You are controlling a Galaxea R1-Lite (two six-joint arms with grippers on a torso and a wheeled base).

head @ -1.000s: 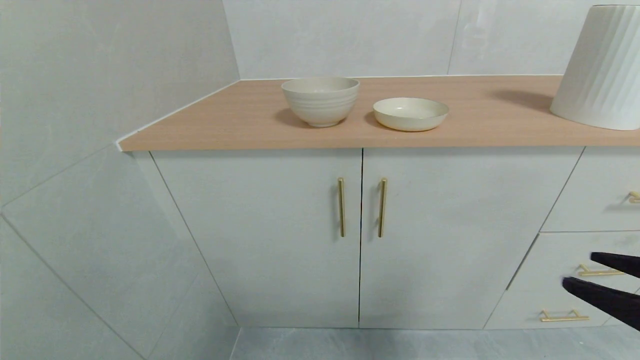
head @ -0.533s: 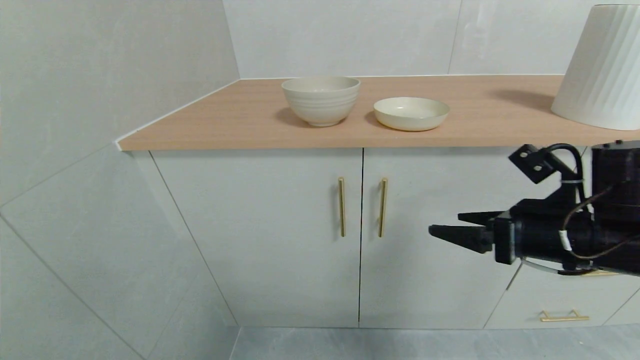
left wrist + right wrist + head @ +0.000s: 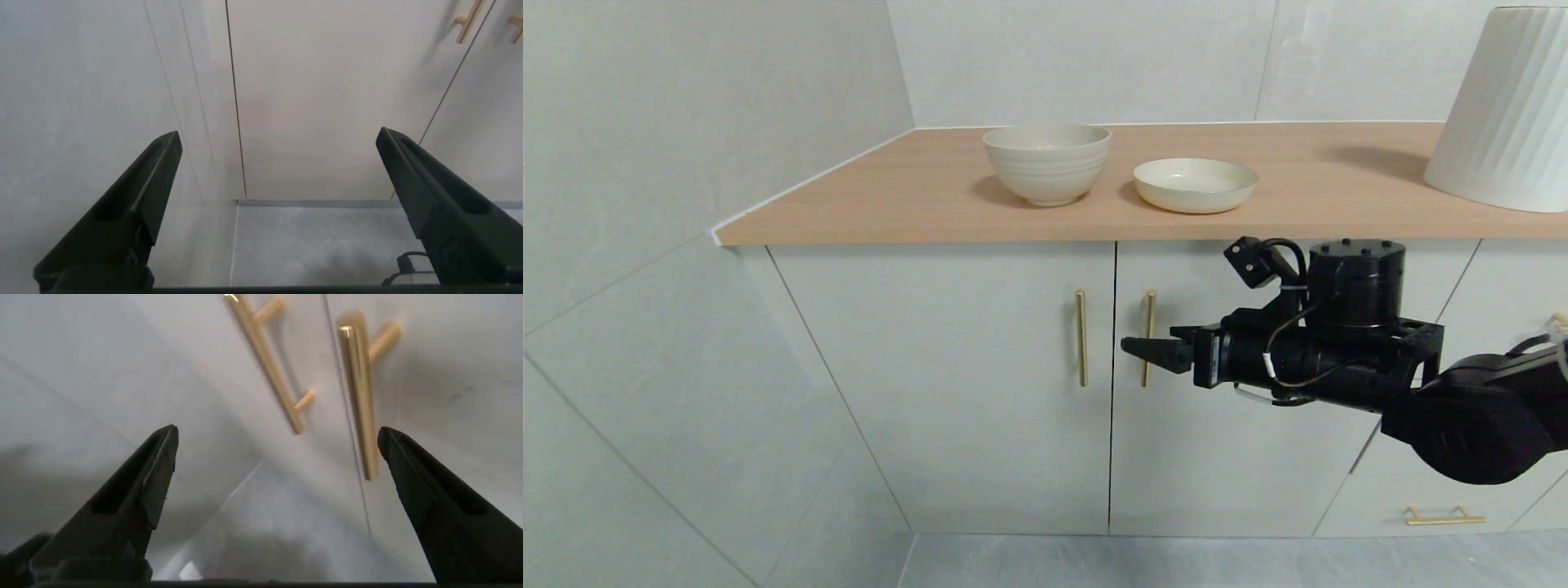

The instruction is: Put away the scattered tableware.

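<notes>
The left gripper (image 3: 276, 204) hangs low before the cabinet (image 3: 327, 82), jaws wide apart. On the wooden countertop (image 3: 890, 204) a ribbed bowl (image 3: 1046, 163) stands left of a shallow dish (image 3: 1194, 185) — near each other, not touching. Below, the right gripper (image 3: 1145, 343), jaws apart, sits at the right door's brass handle (image 3: 1148, 306) — contact unclear. A ribbed white container (image 3: 1503, 114) stands far right.

Wooden countertop (image 3: 915, 204) carries ribbed bowl (image 3: 1046, 163), shallow dish (image 3: 1194, 184), white ribbed container (image 3: 1503, 114).
</notes>
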